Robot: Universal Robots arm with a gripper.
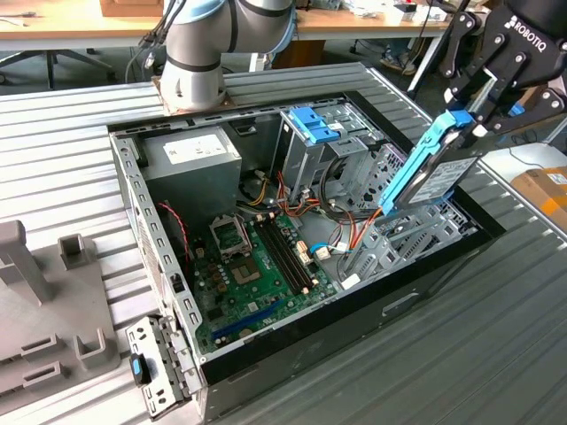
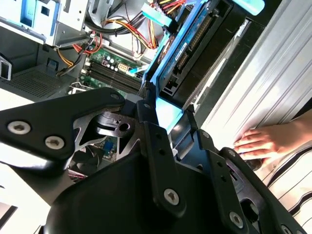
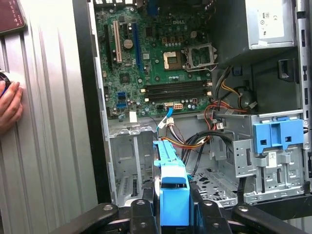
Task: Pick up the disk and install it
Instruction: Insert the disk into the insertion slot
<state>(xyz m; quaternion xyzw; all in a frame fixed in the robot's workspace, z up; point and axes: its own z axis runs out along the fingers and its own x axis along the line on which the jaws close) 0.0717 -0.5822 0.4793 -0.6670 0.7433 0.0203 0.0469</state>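
Item: black gripper [image 1: 467, 113], fingers pinching the upper end of the disk [image 1: 430, 170] by its blue frame. The disk is hanging tilted over the open computer case [image 1: 159, 257], at the case's end on the exterior view's right, its lower end dipping toward the grey drive bay [image 1: 399, 243]; contact with the bay cannot be told. The case is lying on the ribbed metal table [image 1: 496, 354], showing its green circuit board [image 1: 257, 274], grey power box [image 1: 190, 155] and a blue latch [image 1: 312, 124] atop the tall cage. A person's hand [image 2: 258, 143] is resting on the table beside the case
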